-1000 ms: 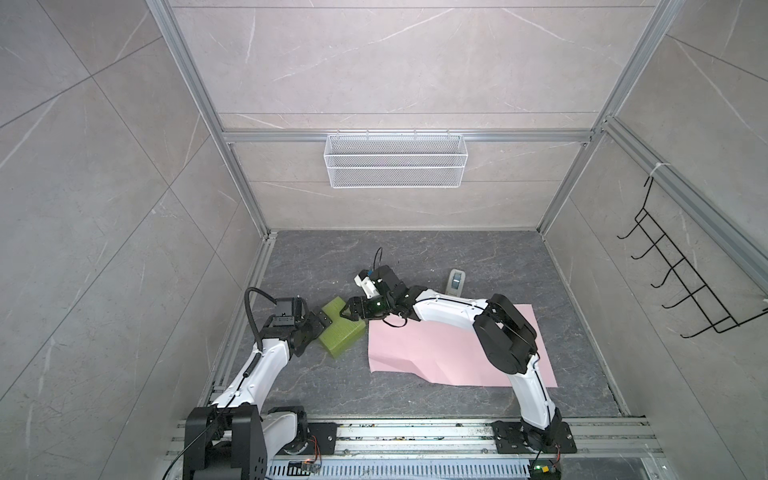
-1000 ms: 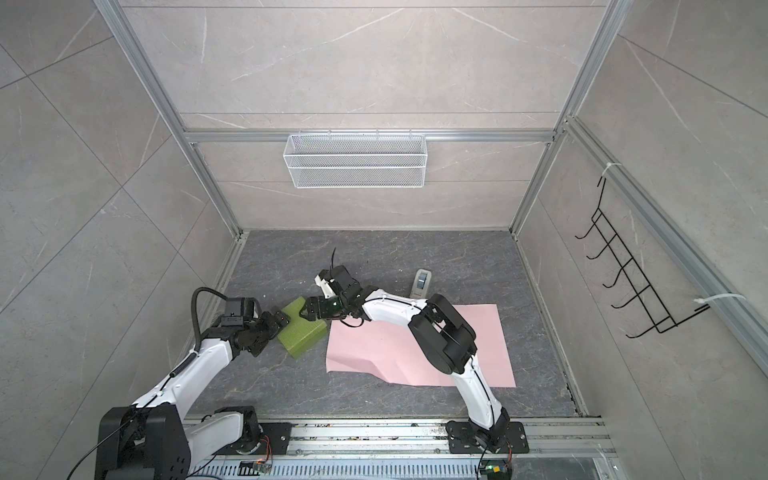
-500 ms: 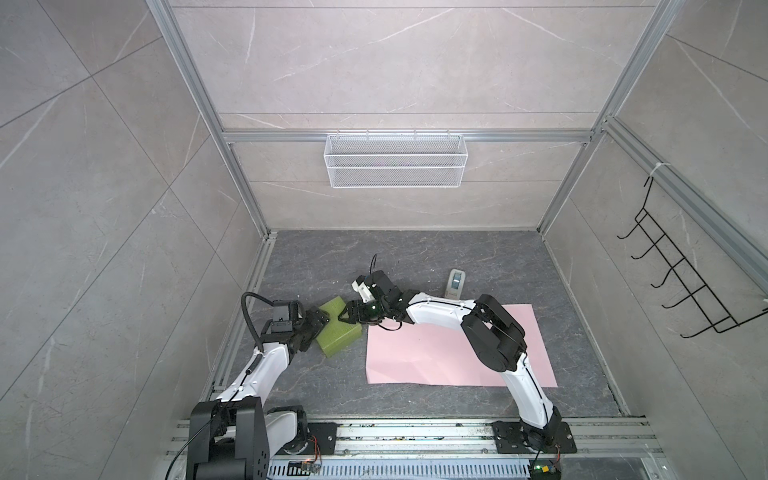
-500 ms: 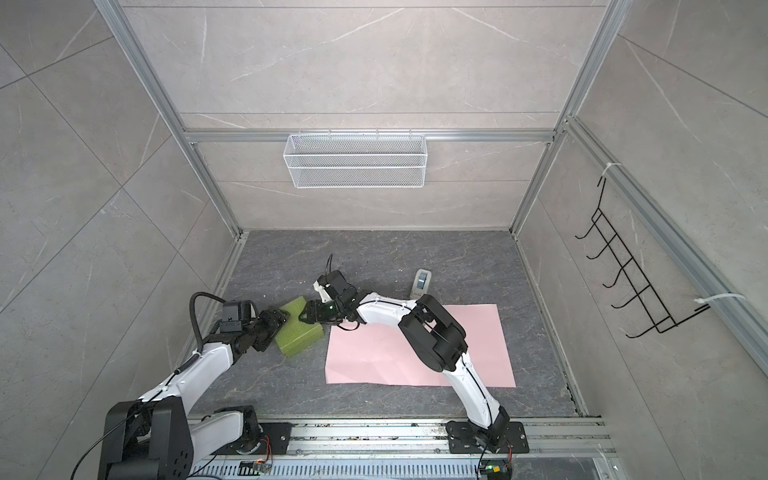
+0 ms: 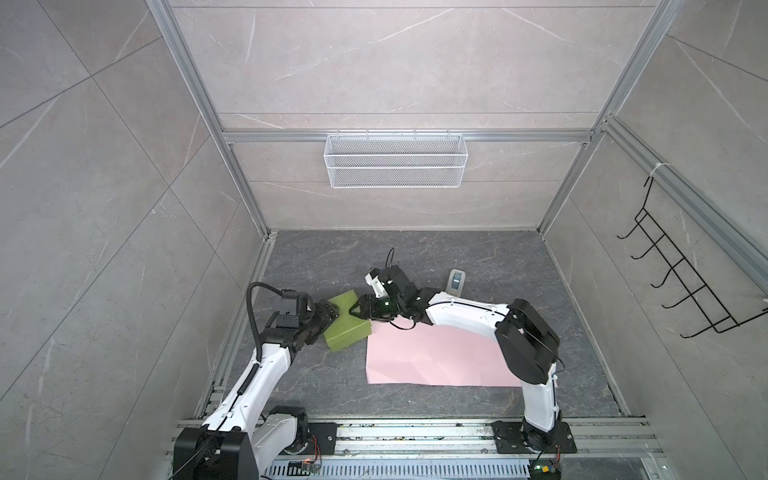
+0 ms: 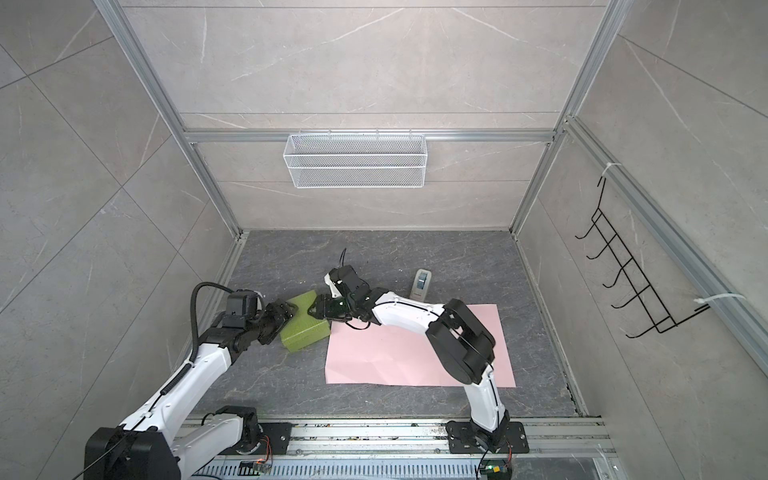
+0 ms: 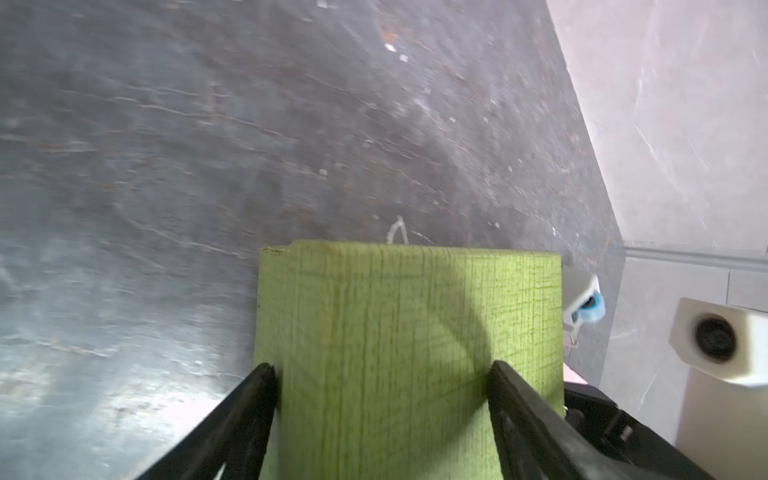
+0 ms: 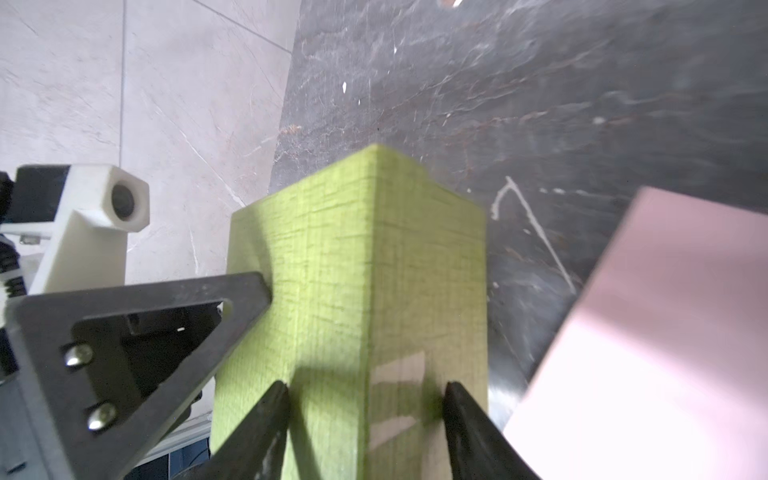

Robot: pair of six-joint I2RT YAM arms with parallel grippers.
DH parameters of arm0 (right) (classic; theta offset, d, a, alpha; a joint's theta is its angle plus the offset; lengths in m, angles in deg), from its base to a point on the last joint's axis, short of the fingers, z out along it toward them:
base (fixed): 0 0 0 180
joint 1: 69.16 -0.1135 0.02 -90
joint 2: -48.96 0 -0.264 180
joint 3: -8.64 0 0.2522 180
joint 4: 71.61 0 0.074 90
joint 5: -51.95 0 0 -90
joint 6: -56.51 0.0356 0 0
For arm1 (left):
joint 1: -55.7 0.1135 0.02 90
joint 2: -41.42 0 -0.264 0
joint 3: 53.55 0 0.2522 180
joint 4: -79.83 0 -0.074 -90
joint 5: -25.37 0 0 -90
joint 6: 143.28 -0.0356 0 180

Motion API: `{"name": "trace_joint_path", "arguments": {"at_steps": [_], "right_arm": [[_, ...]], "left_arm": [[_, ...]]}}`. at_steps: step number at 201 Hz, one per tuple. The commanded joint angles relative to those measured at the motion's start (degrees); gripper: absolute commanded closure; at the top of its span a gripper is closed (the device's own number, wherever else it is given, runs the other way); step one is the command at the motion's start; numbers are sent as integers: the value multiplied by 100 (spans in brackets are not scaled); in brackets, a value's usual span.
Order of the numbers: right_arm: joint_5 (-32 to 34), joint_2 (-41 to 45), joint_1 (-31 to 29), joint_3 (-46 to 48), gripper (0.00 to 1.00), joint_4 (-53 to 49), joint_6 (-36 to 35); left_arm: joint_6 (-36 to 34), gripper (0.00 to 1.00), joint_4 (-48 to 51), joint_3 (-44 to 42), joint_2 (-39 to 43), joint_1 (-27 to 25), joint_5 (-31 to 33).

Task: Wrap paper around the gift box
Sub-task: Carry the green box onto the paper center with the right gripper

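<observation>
Gift box (image 5: 347, 322) is lying off the pink paper (image 5: 436, 357), just beside its far left corner, with open dark floor (image 5: 478, 257) stretching behind. I'm seeing ribbed olive-green faces. Left gripper (image 7: 382, 370) and right gripper (image 8: 365, 386) are reaching in low from opposite sides, both clamping the box

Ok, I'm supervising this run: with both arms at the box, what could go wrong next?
The left fingers and right fingers sit close together on the box, so they might collide. The right pair straddles a box edge and may slip. Dragging the box could crumple the paper edge beside it.
</observation>
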Motion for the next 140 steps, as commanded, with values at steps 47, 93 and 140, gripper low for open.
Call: {"name": "trace_joint_path", "arguments": {"at_steps": [47,93,140], "right_arm": [[373,2214,83,2203,46,-137,-179],[577,3407,822,3334,49,-630,-308],[586,4058,1494,3700,49,-1324,-692]], "left_arm": [[646,22,-1169,1288,-1810,-2745,-482],[786,22,-1755,2187,-3322,-3631,-426],[847,22,-1811,3016,-4265,-3952,-665]]}}
